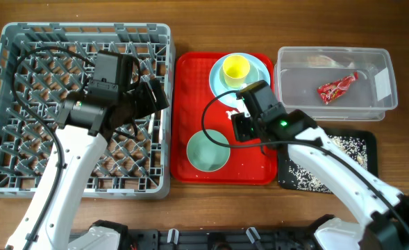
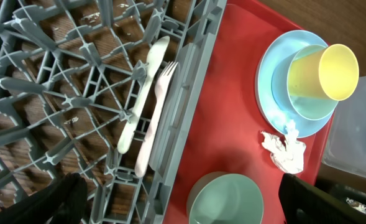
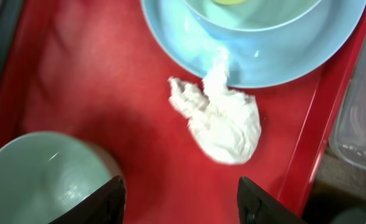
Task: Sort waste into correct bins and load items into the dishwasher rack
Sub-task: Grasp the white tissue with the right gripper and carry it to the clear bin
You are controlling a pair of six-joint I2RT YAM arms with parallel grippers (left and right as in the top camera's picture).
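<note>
Dishwasher rack (image 1: 86,30): fills the tabletop's left side. The white knife (image 2: 142,93) and fork (image 2: 158,112) lie side by side along its right wall, and no dishes are loaded yet.
Red tray (image 1: 190,104): middle of the tabletop, just beside the rack's right wall.
Clear tub (image 1: 332,51): far right corner of the tabletop, with the red-and-white wrapper (image 1: 337,88) inside.
Black tray (image 1: 362,139): near right of the tabletop, in front of the tub, scattered with rice crumbs (image 1: 343,146).
Left gripper (image 1: 154,94): hangs over the rack's right side, fingers spread wide, holding nothing.
Right gripper (image 3: 183,199): over the red tray's right half, fingers apart and empty. The napkin lies just ahead of the tips, not between them.
Plate (image 3: 282,56): far right corner of the red tray, carrying the pale bowl (image 2: 307,109) with the yellow cup (image 1: 235,68) in it. A nudge to the plate could likely tip this stack.
Mint bowl (image 1: 207,151): near left corner of the red tray, empty, close under the right arm. A low sweep could knock it.
Napkin (image 3: 223,118): by the red tray's right edge, one twisted end resting on the plate's rim. If the fingers close too far forward they may catch the rim and drag the plate. A shallow pinch may take only a loose fold, so the paper slips out on the way to a bin — or lands in the wrong one.
</note>
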